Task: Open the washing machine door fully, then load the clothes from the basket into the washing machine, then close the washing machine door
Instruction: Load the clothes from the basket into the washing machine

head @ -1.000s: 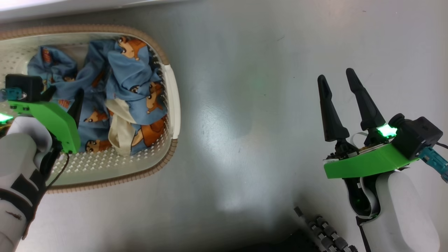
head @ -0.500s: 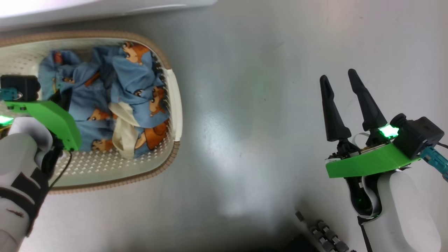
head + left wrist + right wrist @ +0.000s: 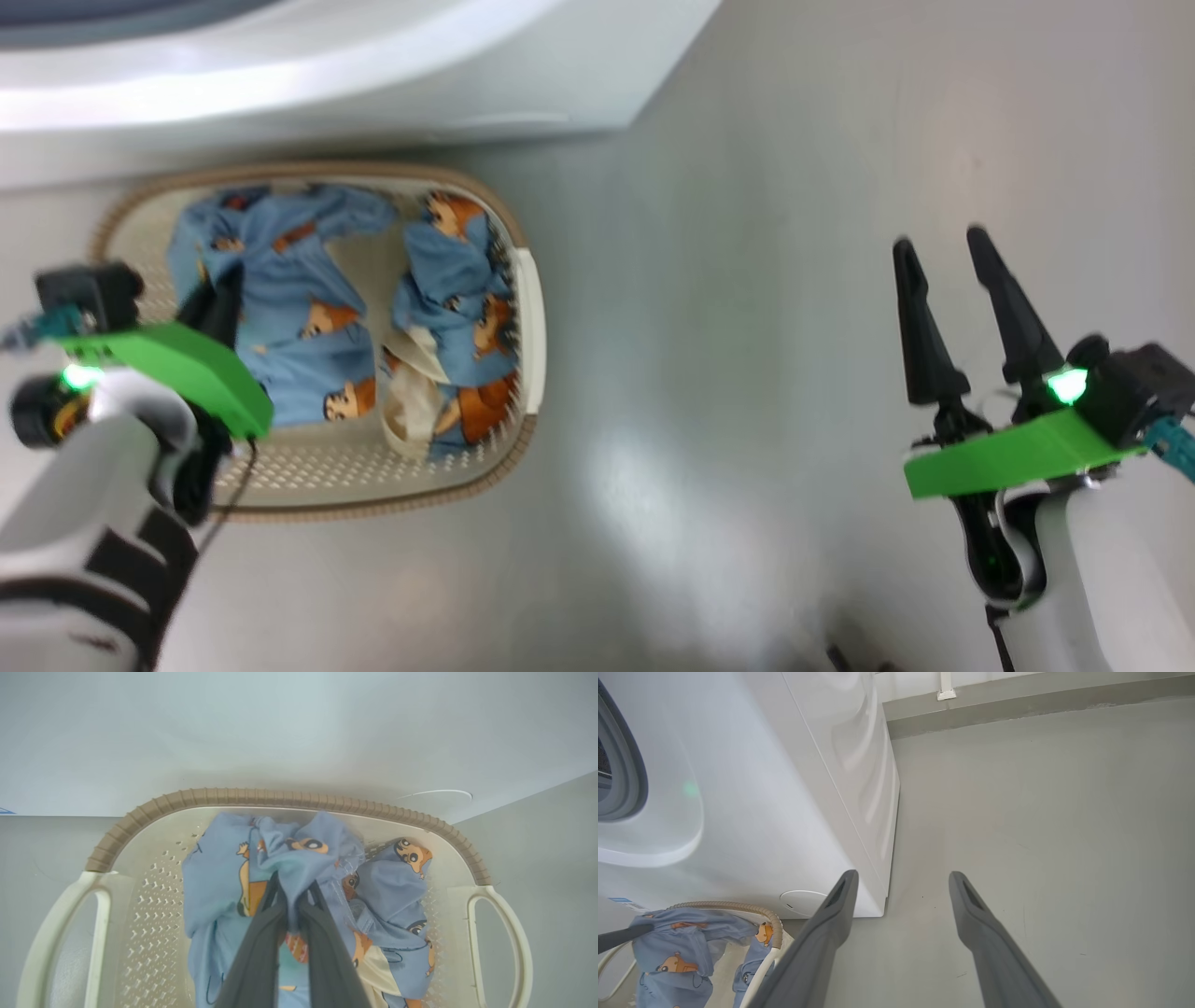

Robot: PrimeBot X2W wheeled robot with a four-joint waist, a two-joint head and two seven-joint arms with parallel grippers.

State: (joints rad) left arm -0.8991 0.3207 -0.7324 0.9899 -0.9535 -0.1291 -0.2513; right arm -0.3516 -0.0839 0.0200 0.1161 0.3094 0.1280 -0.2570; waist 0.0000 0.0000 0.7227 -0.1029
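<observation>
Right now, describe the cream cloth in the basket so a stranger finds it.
Before the white washing machine sits a perforated basket. Among its blue bear-print clothes, the cream cloth pokes from the right-hand bundle, the only plain piece.

head looks straight down — wrists sit lower — all share the basket (image 3: 373,500).

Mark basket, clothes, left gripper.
basket (image 3: 280,797): left wrist view, on the brown rim.
clothes (image 3: 294,345): head view, on the blue bear-print fabric of the left bundle.
left gripper (image 3: 294,883): left wrist view, between the fingertips pinching the clothes.
</observation>
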